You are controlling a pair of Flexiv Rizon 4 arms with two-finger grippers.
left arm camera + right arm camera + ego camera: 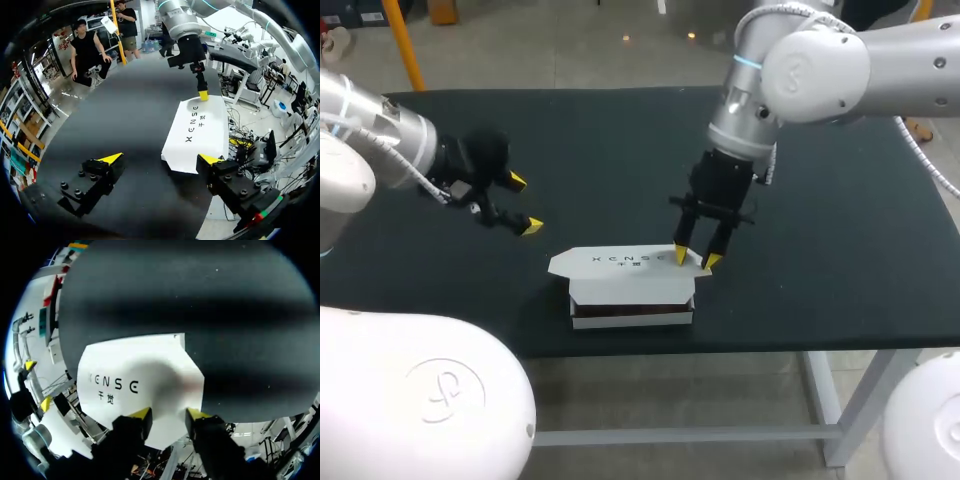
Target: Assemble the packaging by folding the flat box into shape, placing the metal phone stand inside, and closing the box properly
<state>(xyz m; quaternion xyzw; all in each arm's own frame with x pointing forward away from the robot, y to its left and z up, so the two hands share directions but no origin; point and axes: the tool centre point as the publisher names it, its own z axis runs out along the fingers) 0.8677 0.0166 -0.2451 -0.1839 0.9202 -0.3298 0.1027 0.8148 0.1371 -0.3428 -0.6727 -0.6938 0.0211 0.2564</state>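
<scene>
- The box [630,290] stands folded into shape near the front edge of the table [820,250]; its lid [620,262] lies over the top but is not tucked in, and a dark slot [630,312] shows along the side facing me; whether the phone stand is inside I cannot tell
- Its long axis runs left to right, parallel to the table's front edge; the lid's loose end flaps jut out past both short ends
- The right gripper [696,260] points down at a slant over the lid's right end, yellow tips touching or just above the white card; its fingers stand a narrow gap apart and nothing seems clamped between them
- The box body thus lies directly under and to the left of that claw, so pressing the lid home looks like the step in hand, and the right arm is plainly the nearer one
- The left gripper [524,204] hangs left of the box, well apart from it; its fingers are spread wide, holding nothing, and aim along the box's long axis toward its left end
</scene>
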